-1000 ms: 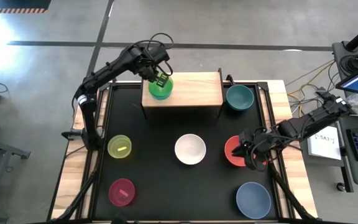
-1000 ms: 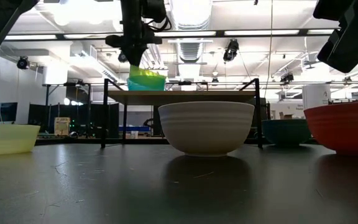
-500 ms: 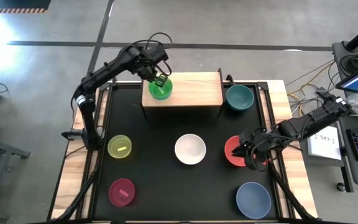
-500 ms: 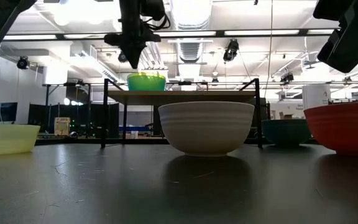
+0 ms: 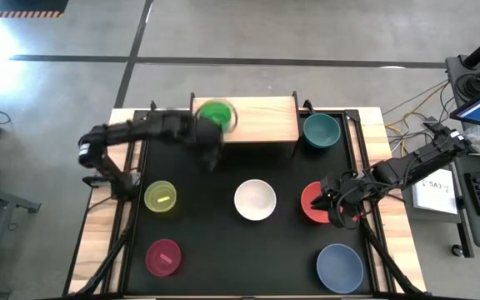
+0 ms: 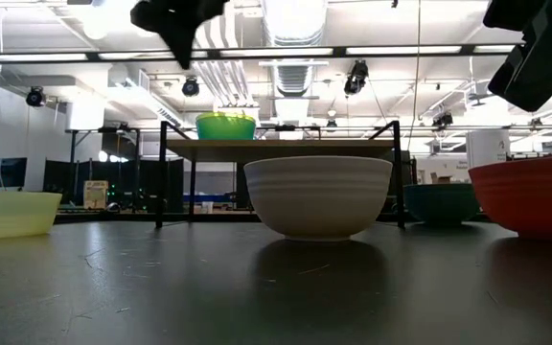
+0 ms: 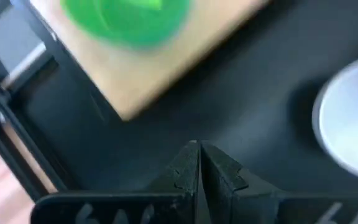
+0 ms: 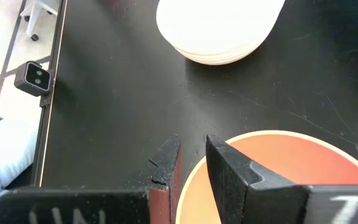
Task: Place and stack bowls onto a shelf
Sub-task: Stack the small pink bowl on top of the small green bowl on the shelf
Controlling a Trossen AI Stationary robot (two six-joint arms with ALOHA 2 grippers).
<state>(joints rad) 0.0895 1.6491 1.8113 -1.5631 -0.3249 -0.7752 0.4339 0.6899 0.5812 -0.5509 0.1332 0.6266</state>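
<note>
The green bowl (image 5: 215,114) sits alone on the shelf (image 5: 261,122), freed for stacking, while the left tool (image 7: 199,163) hangs closed and empty above the bench (image 5: 215,212); the right tool (image 8: 190,163), seemingly slightly parted, straddles the red bowl (image 8: 278,168) rim.

Bright, even indoor light falls from long ceiling strips, seen glowing white in the low view above the shelf (image 6: 278,146). The black counter (image 5: 223,237) gives back a dull sheen and soft reflections under the white bowl (image 6: 318,196). Pale glare washes the floor left of the counter. The left arm (image 5: 152,133) is smeared by motion blur beside the shelf. The left wrist view is blurred throughout: the green bowl (image 7: 128,20) has soft edges. The right wrist view is sharper.
</note>
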